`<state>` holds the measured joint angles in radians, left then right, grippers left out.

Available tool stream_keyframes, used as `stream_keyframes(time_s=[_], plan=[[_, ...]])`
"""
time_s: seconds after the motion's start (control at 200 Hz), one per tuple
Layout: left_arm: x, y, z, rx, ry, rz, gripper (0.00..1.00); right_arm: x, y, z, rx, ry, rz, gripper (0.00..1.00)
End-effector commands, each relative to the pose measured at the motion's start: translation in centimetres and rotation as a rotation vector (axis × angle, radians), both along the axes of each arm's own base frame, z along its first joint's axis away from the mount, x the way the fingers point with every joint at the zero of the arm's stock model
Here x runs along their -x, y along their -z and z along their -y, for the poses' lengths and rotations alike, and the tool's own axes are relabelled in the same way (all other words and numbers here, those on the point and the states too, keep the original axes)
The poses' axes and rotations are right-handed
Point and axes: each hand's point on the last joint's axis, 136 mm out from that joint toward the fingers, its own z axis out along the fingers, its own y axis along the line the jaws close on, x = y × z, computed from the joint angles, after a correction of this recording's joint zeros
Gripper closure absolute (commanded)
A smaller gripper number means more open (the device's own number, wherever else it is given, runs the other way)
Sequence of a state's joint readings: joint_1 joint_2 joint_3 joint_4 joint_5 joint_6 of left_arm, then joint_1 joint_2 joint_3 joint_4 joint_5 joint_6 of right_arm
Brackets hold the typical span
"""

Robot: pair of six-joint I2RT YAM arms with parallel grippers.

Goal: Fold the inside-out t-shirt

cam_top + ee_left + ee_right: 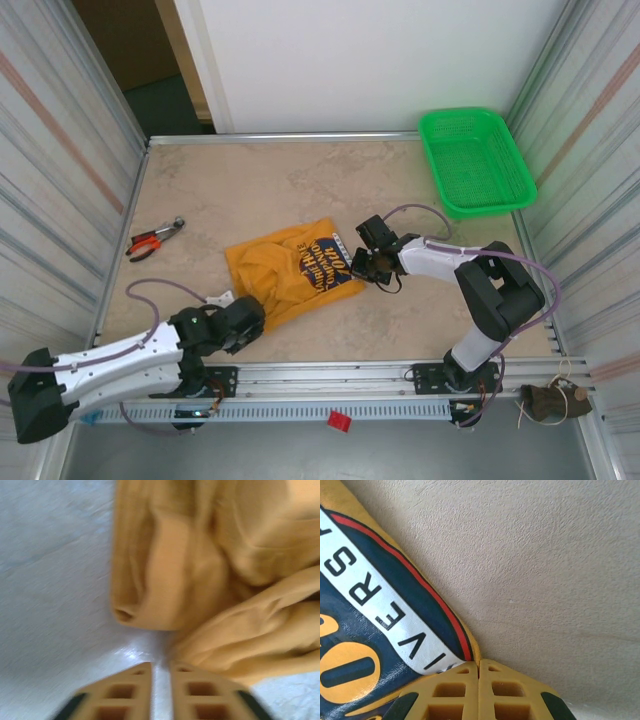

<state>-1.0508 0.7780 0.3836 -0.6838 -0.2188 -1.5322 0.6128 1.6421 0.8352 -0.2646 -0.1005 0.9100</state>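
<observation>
The inside-out t-shirt [290, 265] lies crumpled in the middle of the table, mustard yellow, with its dark printed patch [325, 262] facing up. My right gripper [358, 262] is at the shirt's right edge. In the right wrist view its jaws [479, 662] are shut, with the yellow hem [476, 652] beside the print [375, 625] pinched at the tips. My left gripper [245, 320] sits at the shirt's near-left corner. Its fingertips [161, 666] stand slightly open with bare table between them, just short of the bunched yellow cloth [210, 570].
A green plastic basket [475, 160] stands at the back right corner. Red-handled pliers [152, 240] lie near the left wall. Striped curtains close in both sides, and a rail [330, 385] runs along the near edge.
</observation>
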Motion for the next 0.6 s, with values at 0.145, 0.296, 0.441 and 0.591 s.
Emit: stream_keyframes(time_s=[0.145, 0.296, 0.441, 0.591], plan=[[-4.6, -4.6, -4.6, -0.082, -0.148, 0.178, 0.46, 1.8, 2.3, 3.9, 0.157, 0.072, -0.083, 1.00], [-9.6, -5.4, -5.8, 0.026, -0.204, 0.223, 0.44, 2.0, 2.3, 4.0, 0.159, 0.065, -0.082, 1.00], [-13.7, -5.5, -5.5, 0.004, -0.076, 0.185, 0.43, 1.9, 2.1, 4.0, 0.160, 0.059, -0.076, 1.00], [-17.1, -5.7, -3.9, -0.022, 0.057, 0.185, 0.43, 1.8, 2.1, 4.0, 0.162, 0.054, -0.074, 1.00]])
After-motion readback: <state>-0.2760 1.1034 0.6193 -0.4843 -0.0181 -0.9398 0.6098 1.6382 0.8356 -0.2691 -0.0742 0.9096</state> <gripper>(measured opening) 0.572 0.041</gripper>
